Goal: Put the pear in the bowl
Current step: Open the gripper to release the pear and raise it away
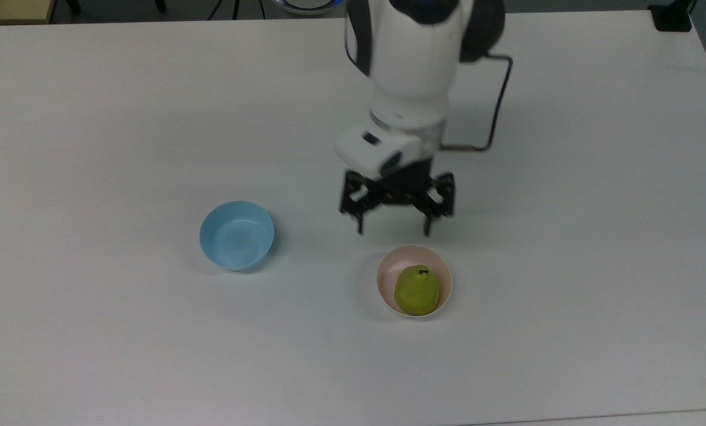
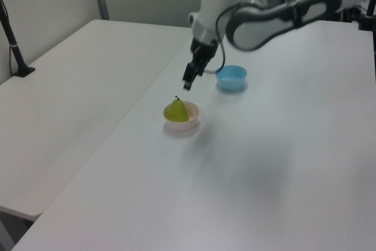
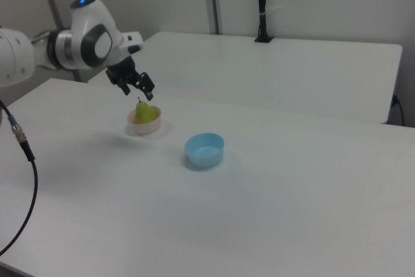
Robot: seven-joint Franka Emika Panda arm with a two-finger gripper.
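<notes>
Top view, near to far: pear (image 1: 416, 291) seated upright in pink bowl (image 1: 388, 269); above it, gripper (image 1: 394, 228) raised clear, fingers spread wide, holding nothing. Left view adds the pear's stem; blue bowl (image 2: 231, 79) lies farther back on the table (image 2: 282, 163).

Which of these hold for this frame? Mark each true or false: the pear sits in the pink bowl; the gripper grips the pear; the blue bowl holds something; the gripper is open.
1. The pear sits in the pink bowl. True.
2. The gripper grips the pear. False: it hangs clear of the pear, touching nothing.
3. The blue bowl holds something. False: it is empty.
4. The gripper is open. True: its fingers are spread apart.
</notes>
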